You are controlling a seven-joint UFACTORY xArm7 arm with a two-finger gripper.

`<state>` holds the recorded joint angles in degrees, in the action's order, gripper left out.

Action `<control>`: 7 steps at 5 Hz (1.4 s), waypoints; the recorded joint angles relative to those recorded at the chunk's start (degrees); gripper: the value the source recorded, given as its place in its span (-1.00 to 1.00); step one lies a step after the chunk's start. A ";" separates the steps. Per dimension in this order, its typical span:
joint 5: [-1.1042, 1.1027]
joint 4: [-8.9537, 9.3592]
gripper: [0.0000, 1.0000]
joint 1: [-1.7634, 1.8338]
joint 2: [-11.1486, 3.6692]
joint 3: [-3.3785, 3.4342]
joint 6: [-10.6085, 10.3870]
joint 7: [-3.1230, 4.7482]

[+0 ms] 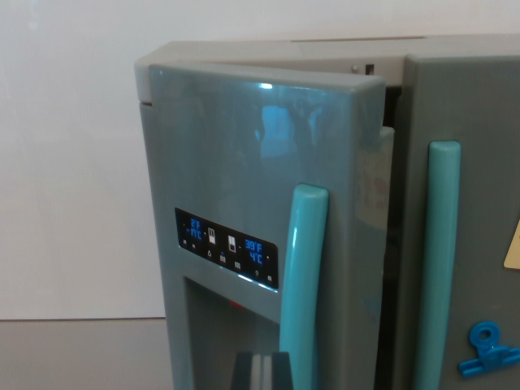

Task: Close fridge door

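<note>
A grey toy fridge fills the wrist view. Its left door [236,187] stands ajar, swung out toward me with a dark gap [388,244] along its right edge. That door carries a teal handle [302,284], a black display panel [226,246] with blue digits and a dispenser recess [219,333] below it. The right door [467,203] sits flush, with its own teal handle [439,260]. A dark grey part of my gripper [262,370] pokes up at the bottom edge, close in front of the open door; the tips of its two fingers are in sight.
A blue clip [487,348] and the corner of a yellow sticker [513,245] sit on the right door. A white wall [69,162] lies behind at the left, with a grey surface [81,353] below it.
</note>
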<state>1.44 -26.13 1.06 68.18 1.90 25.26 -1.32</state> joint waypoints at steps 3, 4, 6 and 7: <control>0.00 0.00 1.00 0.00 -0.65 0.00 0.00 0.00; 0.00 -0.08 1.00 0.00 -2.43 0.00 0.00 0.00; 0.00 -0.37 1.00 0.00 -5.04 0.04 0.00 0.00; 0.00 -0.37 1.00 0.00 -5.04 0.04 0.00 0.00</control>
<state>1.44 -26.50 1.06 63.14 1.94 25.26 -1.32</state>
